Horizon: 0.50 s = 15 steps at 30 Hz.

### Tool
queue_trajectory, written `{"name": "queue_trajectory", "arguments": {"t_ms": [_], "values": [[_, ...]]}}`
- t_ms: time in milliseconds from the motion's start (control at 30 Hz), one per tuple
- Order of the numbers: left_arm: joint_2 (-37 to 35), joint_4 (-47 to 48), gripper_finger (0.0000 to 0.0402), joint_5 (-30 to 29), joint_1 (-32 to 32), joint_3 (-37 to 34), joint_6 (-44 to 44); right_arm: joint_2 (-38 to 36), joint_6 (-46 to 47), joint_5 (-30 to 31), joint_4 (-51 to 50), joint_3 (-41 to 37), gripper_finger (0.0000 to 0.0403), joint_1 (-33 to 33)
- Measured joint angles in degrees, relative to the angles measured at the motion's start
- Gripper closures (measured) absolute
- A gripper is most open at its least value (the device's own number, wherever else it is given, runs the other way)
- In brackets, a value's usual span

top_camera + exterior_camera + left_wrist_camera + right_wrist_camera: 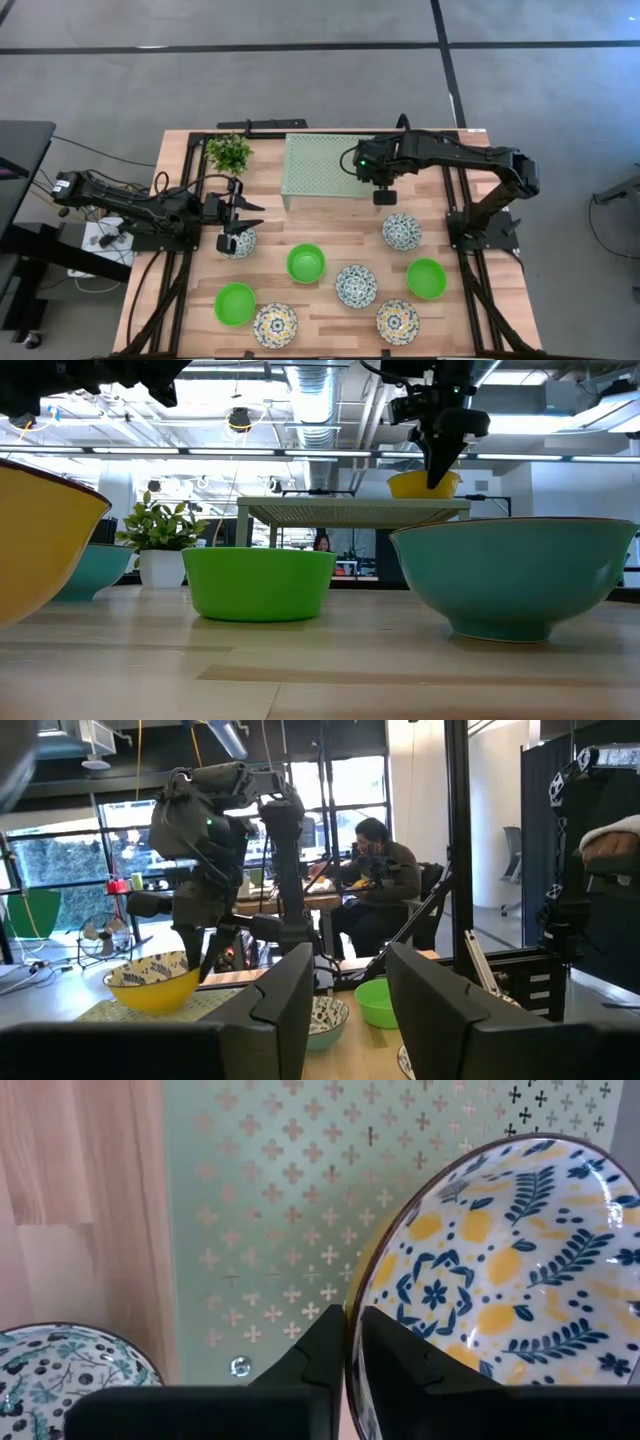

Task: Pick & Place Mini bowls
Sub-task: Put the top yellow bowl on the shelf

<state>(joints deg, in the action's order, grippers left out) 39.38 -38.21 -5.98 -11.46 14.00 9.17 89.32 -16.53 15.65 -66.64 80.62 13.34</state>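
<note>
My right gripper [350, 1325] is over the right end of the pale green rack [320, 165], shut on a yellow-and-blue mini bowl [500, 1280]. The arm hides this bowl in the high view. In the low view the bowl [420, 485] sits at the rack's top. My left gripper [250, 217] is open, hovering well above a white-and-blue bowl [238, 242] near the table's left side. Three green bowls [306, 263], two more white-and-blue bowls [357, 285] and two yellow-and-blue bowls [275, 324] stand upright on the table. My right gripper pinches the bowl's rim [352, 1295], one finger inside the bowl and one outside. The fingers [440, 460] come from above, pointing down. The bowl is upright, slightly tilted, with its base at the rack's top [155, 1005].
A small potted plant [230, 153] stands at the far left, beside the rack. Black frame rails [460, 215] run along both sides of the table. The rack's top left of the held bowl is bare. A person [375, 870] sits in the room beyond.
</note>
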Motion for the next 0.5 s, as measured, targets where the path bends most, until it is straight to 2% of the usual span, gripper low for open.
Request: {"name": "queue_trajectory", "arguments": {"t_ms": [167, 400, 500], "values": [[0.00, -0.01, 0.0270, 0.00, 0.00, 0.00, 0.00, 0.00, 2.87, 1.18, 0.02, 0.00, 0.0363, -0.04], [0.00, -0.25, 0.0270, 0.00, 0.00, 0.00, 0.00, 0.00, 4.43, 2.27, 0.49, 0.00, 0.0331, -0.99], [0.00, -0.45, 0.0270, 0.00, 0.00, 0.00, 0.00, 0.00, 3.77, 5.00, 1.46, 0.04, 0.0318, -2.60]]}}
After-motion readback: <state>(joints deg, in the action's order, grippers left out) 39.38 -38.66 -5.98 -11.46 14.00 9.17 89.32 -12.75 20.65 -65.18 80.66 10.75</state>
